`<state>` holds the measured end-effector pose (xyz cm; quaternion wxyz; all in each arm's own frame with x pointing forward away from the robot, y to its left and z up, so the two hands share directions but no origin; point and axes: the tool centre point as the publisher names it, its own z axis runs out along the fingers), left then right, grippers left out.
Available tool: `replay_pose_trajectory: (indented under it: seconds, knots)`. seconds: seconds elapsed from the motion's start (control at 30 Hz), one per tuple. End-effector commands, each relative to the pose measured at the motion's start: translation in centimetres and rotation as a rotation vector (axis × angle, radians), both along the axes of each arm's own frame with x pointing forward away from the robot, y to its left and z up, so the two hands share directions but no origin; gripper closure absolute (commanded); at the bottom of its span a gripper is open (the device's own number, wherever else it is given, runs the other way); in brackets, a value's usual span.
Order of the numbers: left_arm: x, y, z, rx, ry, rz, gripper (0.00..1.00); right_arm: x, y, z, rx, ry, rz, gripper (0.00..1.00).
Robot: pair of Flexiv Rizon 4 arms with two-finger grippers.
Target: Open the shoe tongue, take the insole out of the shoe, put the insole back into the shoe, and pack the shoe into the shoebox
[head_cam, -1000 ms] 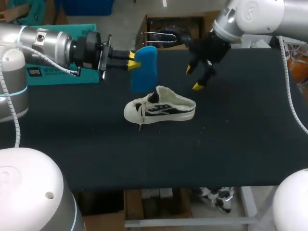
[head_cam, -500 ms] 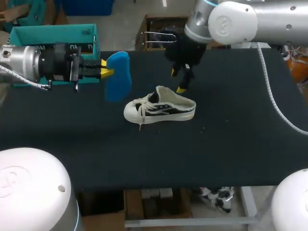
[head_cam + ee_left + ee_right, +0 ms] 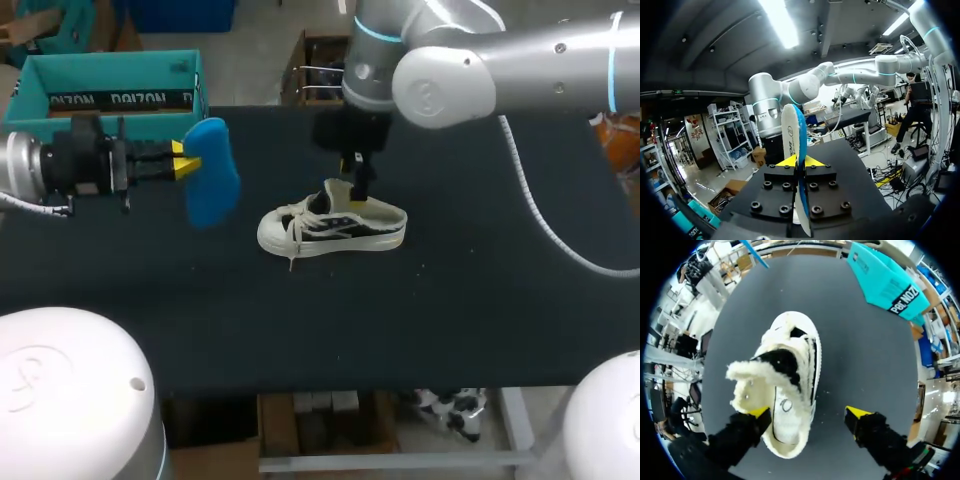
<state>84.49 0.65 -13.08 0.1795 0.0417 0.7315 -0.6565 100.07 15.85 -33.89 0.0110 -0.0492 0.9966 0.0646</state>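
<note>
Left end effector (image 3: 183, 160) clamps blue insole (image 3: 210, 187); right end effector (image 3: 809, 416) spread over shoe (image 3: 335, 227)

Matt, dark, felt-like cloth over the surface (image 3: 480, 300). Shoe (image 3: 335, 225) in black canvas with a smooth rubbery sole and thick fleecy pile round collar and tongue. Insole (image 3: 210, 185) of matt blue foam, faced in white on one side. Box (image 3: 110, 85) of teal card, faintly glossy. Left pincer (image 3: 187, 160) and right pincer (image 3: 355, 188): bright yellow plastic tips on matt black bodies. Right arm (image 3: 500, 75) in smooth, satin silver metal
</note>
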Motion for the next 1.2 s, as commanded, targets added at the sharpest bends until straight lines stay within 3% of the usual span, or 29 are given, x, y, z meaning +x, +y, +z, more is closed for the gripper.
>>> replay_pose_trajectory:
  seconds: [0.03, 0.07, 0.1, 0.13, 0.2, 0.3, 0.73, 0.97, 1.2]
  knots:
    - [-0.5, 0.3, 0.0, -0.013, -0.005, 0.038, 1.0, 0.3, 0.6, -0.5, -0.079, -0.007, -0.01, 0.11]
    - [-0.5, 0.3, 0.0, -0.012, -0.005, 0.039, 1.0, 0.3, 0.6, -0.6, -0.088, -0.01, -0.017, 0.24]
    - [-0.5, 0.3, 0.0, -0.012, -0.004, 0.039, 1.0, 0.3, 0.6, -0.6, -0.088, -0.01, -0.018, 0.51]
    - [-0.5, 0.4, 0.0, -0.01, -0.004, 0.041, 1.0, 0.3, 0.7, -0.7, -0.093, -0.012, -0.022, 0.57]
    - [-0.5, 0.5, 0.0, -0.009, -0.002, 0.044, 1.0, 0.3, 0.7, -0.8, -0.106, -0.015, -0.029, 0.8]
    - [-0.5, 0.5, -0.1, -0.01, 0.002, 0.047, 1.0, 0.2, 0.9, -0.8, -0.123, -0.019, -0.037, 1.0]
    - [0.2, 0.3, -0.9, -0.015, 0.013, 0.03, 1.0, -0.8, 1.0, -0.8, -0.167, -0.029, -0.11, 1.0]
    - [2.2, -1.3, -1.0, -0.008, -0.014, -0.085, 1.0, -1.8, -0.1, -0.1, -0.148, -0.001, -0.266, 1.0]
    - [5.2, -4.8, -0.4, 0.02, -0.106, -0.297, 1.0, -3.5, -1.6, 1.5, -0.102, 0.044, -0.506, 1.0]
